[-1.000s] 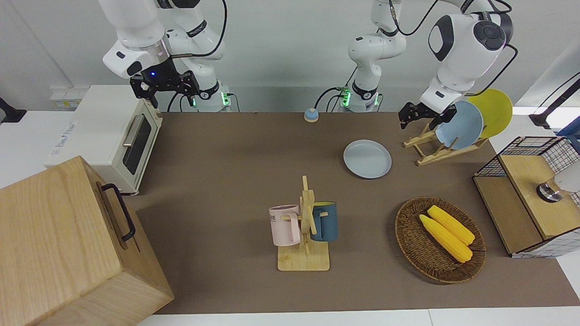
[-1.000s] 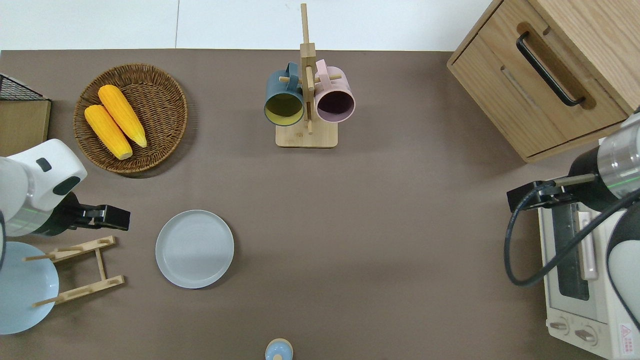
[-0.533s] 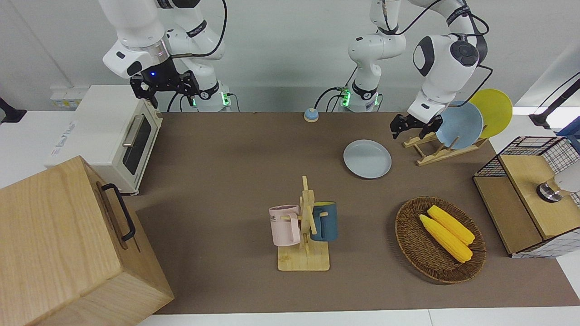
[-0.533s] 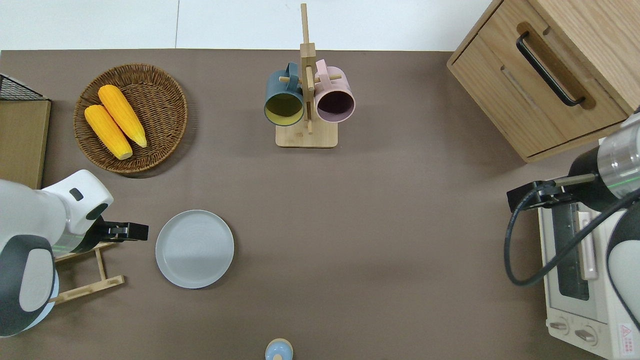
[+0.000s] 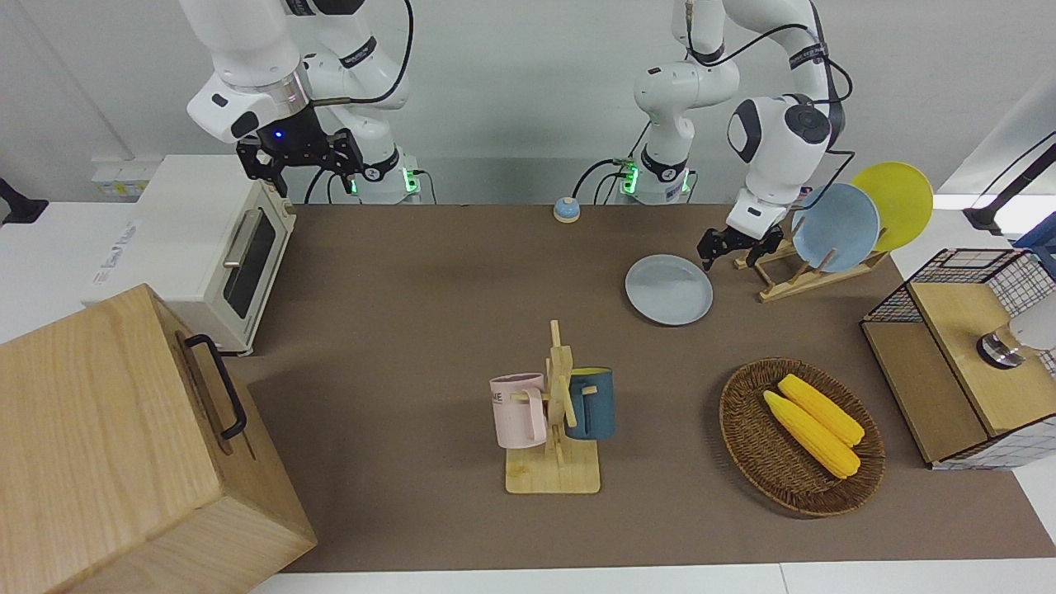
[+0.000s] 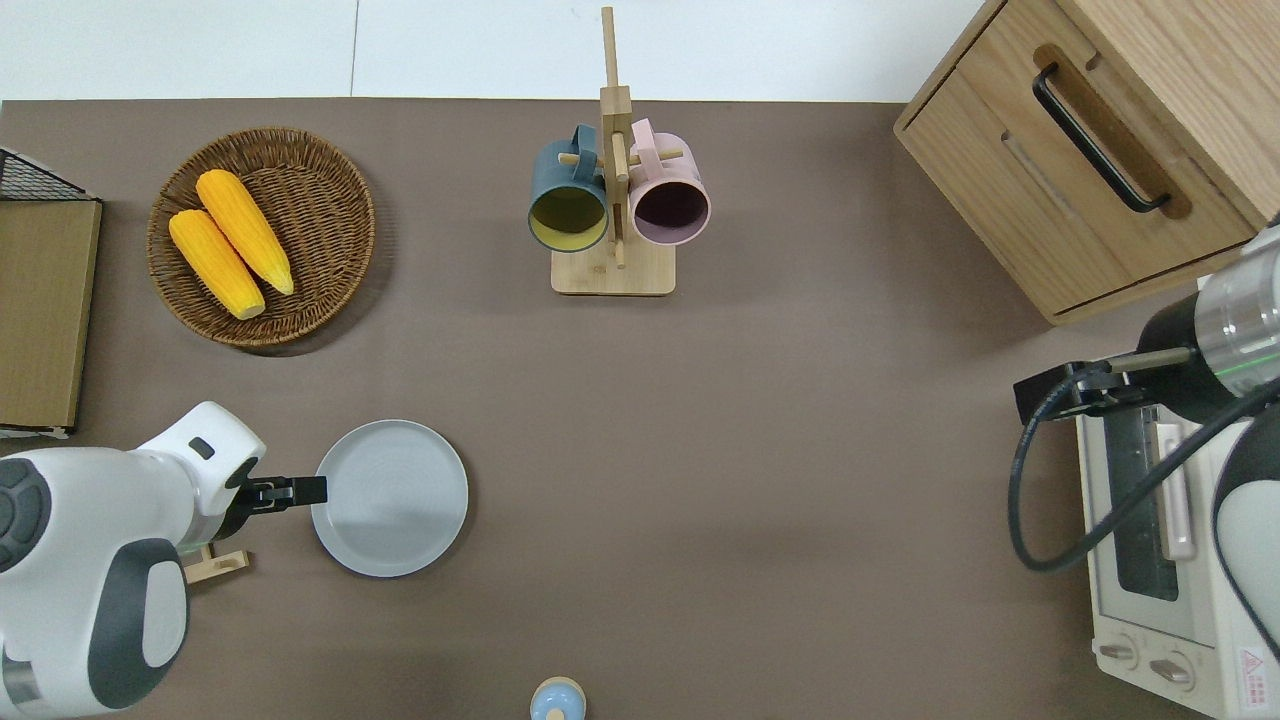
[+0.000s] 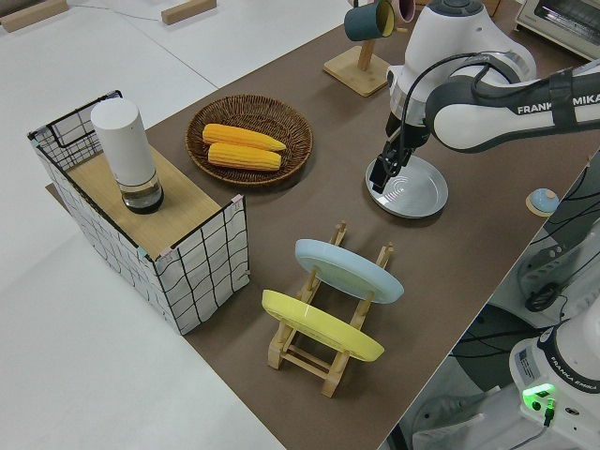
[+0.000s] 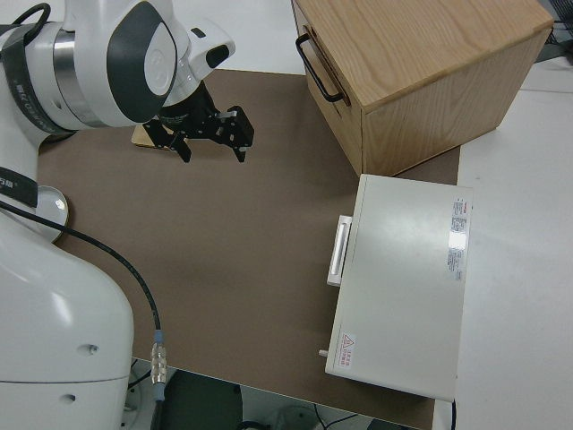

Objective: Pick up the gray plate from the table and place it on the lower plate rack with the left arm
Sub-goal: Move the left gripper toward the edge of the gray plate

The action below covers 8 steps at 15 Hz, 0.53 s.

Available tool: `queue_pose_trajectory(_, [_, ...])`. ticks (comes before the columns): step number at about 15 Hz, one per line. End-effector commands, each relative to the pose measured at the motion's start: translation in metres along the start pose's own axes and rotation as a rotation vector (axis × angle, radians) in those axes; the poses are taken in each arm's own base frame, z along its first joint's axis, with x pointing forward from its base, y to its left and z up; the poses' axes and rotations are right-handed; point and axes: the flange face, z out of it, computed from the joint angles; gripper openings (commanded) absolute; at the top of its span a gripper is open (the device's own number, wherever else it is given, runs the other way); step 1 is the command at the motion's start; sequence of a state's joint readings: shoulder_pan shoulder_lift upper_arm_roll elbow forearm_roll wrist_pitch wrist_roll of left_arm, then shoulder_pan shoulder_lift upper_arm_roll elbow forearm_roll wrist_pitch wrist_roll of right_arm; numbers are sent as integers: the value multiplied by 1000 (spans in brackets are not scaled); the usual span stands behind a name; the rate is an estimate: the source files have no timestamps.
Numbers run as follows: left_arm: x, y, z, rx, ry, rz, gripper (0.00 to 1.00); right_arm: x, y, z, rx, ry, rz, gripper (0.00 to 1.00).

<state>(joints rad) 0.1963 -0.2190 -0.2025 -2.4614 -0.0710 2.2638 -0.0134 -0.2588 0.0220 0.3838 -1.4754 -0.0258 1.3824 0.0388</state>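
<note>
The brown table mat (image 6: 760,450) carried most things. Nearest the robots stood the lower plate rack (image 5: 792,276); just beside it lay the gray plate (image 6: 390,497), flat. The left gripper (image 6: 300,490) hovered at its rim, jaws parted, holding nothing. A shallow bite might let the plate slip. The right arm was parked.

In the overhead view the left arm (image 6: 95,560) covers nearly all of the lower plate rack (image 6: 215,565) at lower left, one rail end showing; the toaster oven (image 6: 1165,560) runs off the right edge; the left pincer (image 6: 300,490) is too small to tell its opening.
</note>
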Motion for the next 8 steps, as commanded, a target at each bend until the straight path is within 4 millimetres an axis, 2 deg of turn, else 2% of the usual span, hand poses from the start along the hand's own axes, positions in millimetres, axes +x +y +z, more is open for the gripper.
queue_pose_trajectory(1, [-23,-1,28,-2,54,-42,991,-2,2,-3,-6,-1,16,983])
queue_pose_trajectory(5, [-19,1,55,-9,63,-40,991,-2,2,-3,-6,-1,16,983])
queue_pose_trajectory(8, [-18,2,63,-12,65,-38,991,-2,2,-3,-7,-3,16,983])
